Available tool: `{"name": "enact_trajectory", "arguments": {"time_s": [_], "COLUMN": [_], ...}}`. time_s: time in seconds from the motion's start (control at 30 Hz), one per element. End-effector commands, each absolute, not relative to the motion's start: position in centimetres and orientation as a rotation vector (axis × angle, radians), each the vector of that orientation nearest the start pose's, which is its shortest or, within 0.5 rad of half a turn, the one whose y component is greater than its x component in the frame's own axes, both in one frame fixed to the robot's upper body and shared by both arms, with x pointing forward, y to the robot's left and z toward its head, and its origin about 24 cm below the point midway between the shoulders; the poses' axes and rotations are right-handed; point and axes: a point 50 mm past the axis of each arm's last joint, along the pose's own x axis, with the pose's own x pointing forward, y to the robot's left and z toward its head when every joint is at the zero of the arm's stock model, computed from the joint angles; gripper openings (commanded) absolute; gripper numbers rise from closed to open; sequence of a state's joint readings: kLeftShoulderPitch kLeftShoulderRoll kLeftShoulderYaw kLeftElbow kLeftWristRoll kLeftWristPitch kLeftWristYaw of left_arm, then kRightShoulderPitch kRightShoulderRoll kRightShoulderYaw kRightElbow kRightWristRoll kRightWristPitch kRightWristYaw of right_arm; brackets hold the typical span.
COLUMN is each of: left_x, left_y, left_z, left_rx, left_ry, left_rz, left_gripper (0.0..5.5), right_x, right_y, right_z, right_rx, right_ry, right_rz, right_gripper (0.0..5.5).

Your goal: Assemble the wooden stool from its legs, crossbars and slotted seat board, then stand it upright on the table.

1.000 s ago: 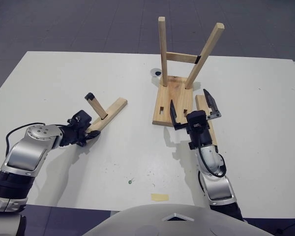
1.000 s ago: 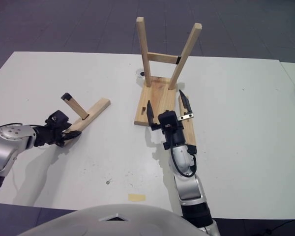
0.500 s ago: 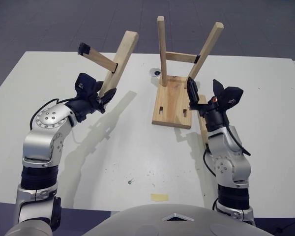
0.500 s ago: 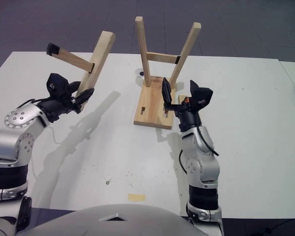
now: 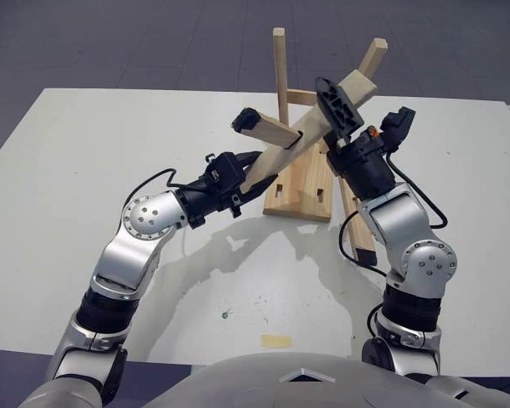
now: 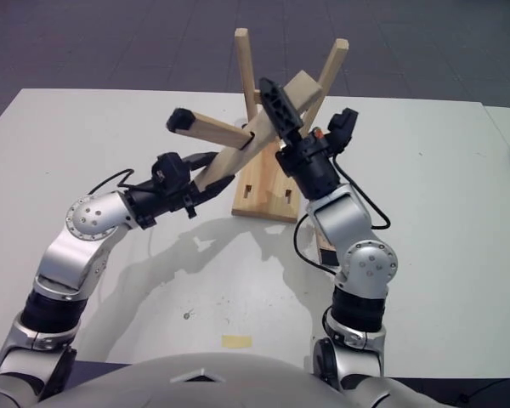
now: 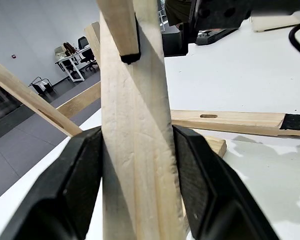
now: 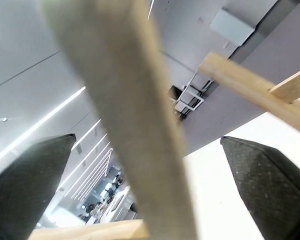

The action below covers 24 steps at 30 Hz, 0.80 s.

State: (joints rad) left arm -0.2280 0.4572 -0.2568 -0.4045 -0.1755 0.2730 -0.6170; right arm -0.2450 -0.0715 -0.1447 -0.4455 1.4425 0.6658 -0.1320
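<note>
Head camera: left gripper (image 5: 238, 178) is clamped on the lower end of the held leg (image 5: 304, 138). The leg slants up off the table (image 5: 85, 153) and across the seat board (image 5: 293, 200). A crossbar stub (image 5: 268, 130) juts from its side. Right gripper (image 5: 365, 115) sits at the leg's upper end, fingers spread, one on each side of the wood. The seat board lies flat toward the table's far edge. Two upright legs (image 5: 280, 59) stand on it, joined by a crossbar (image 5: 304, 97). A spare leg (image 5: 354, 223) lies flat just right of the board, under the right arm.

Left wrist camera: both pads (image 7: 77, 185) press against the sides of the held leg, and the spare leg lies on the table beyond.

Right wrist camera: the held leg passes between the two fingers (image 8: 25, 190) with a gap on either side, so this claw is parted and grips nothing.
</note>
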Motion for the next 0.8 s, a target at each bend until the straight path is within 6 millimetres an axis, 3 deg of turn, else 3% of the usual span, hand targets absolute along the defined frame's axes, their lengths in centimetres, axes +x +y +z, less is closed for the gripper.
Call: {"name": "enact_trajectory", "arguments": {"time_s": [0.03,0.33,0.63,0.8], "left_x": [24.5,24.0,23.9,23.7], "left_y": [9.9,10.5,10.0,9.8], "left_z": [14.1,13.6,13.3,13.2], "left_rx": [0.391,0.380,0.387,0.450], "left_ry": [-0.196,-0.176,-0.172,-0.181], "left_rz": [-0.962,-0.925,-0.943,-0.972], "left_gripper": [2.07,2.07,2.07,2.07], "right_x": [25.7,24.6,23.9,23.9], "right_y": [-12.2,-13.8,-14.0,-13.0], "right_z": [17.5,16.8,17.1,16.5], "right_rx": [0.964,0.950,0.963,0.959], "right_ry": [0.020,-0.011,-0.007,0.043], "right_rz": [0.622,0.561,0.586,0.588], "right_gripper": [5.11,3.59,2.12,1.33]}}
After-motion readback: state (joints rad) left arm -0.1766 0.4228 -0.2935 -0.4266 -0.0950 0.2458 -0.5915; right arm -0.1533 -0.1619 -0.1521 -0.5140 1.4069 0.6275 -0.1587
